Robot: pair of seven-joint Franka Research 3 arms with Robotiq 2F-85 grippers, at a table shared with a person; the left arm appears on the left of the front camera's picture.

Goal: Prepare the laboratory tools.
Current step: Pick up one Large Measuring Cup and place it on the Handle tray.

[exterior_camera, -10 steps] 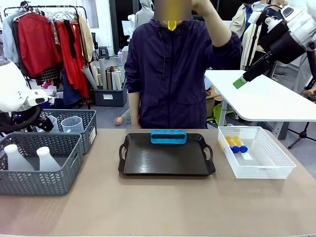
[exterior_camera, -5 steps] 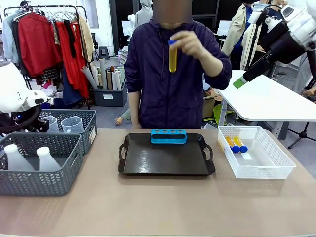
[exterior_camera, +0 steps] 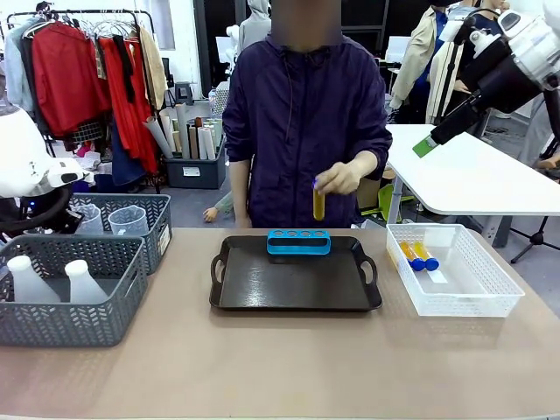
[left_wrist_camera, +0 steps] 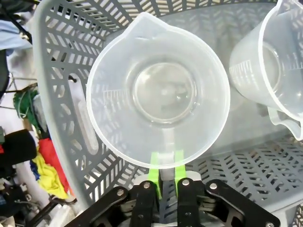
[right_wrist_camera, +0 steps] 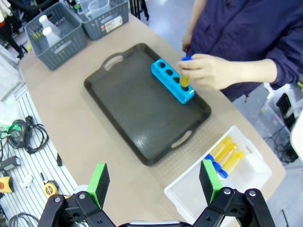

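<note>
My left gripper (left_wrist_camera: 165, 171) is shut, its green pads pinching the handle of a clear measuring beaker (left_wrist_camera: 158, 90) that stands in a grey lattice basket (left_wrist_camera: 59, 94). A second beaker (left_wrist_camera: 272, 61) stands beside it. Two white conical flasks (exterior_camera: 54, 281) sit in the nearer grey basket. The blue four-hole rack (exterior_camera: 298, 241) rests at the far edge of the black tray (exterior_camera: 293, 289). The person's hand holds a blue-capped amber tube (exterior_camera: 318, 203) upright just above the rack's right end. My right gripper (right_wrist_camera: 154, 182) hangs open, high over the table's right side.
A white mesh basket (exterior_camera: 451, 267) at the right holds more blue-capped amber tubes (exterior_camera: 416, 255). The two grey baskets (exterior_camera: 70, 289) fill the table's left end. Bare tabletop lies in front of the tray. A white table (exterior_camera: 472, 175) stands behind on the right.
The person's hand has brought the amber tube down from face height to just above the rack. My left gripper has shut on the beaker's handle. The right arm has not moved.
</note>
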